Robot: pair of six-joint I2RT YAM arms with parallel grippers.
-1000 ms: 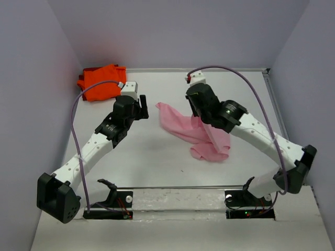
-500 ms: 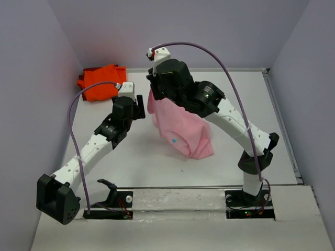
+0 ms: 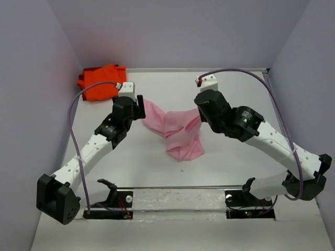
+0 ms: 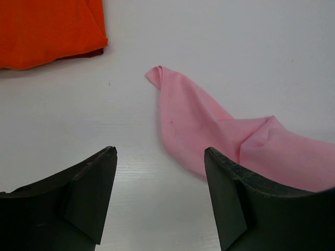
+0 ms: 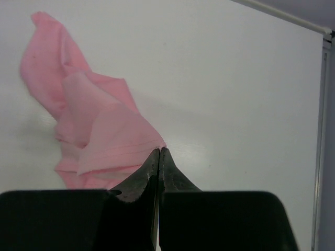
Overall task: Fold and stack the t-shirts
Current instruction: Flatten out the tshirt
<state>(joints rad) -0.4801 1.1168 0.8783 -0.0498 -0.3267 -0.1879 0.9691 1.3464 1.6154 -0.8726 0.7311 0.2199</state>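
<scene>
The light pink t-shirt (image 3: pixel 178 130) lies crumpled mid-table, stretched between both grippers. My right gripper (image 3: pixel 199 113) is shut, its tips pinching a hemmed edge of the pink shirt (image 5: pixel 104 136) in the right wrist view, where the gripper (image 5: pixel 159 150) shows closed. My left gripper (image 3: pixel 140 108) is open and empty, well above the table by the shirt's left end. In the left wrist view the gripper (image 4: pixel 159 151) has bare table between its fingers, and the pink shirt (image 4: pixel 209 130) lies just ahead to the right. The bright orange t-shirt (image 3: pixel 102 82) lies bunched in the far left corner (image 4: pixel 47 29).
Lilac walls close in the table on the left, back and right. A raised rail (image 3: pixel 276 104) runs along the table's right edge, also visible in the right wrist view (image 5: pixel 322 104). Both arm bases sit at the near edge.
My right gripper swung up and left with the pink shirt lifted, then came back down and right; the shirt now lies lower and stretched out. The left arm barely moved.
</scene>
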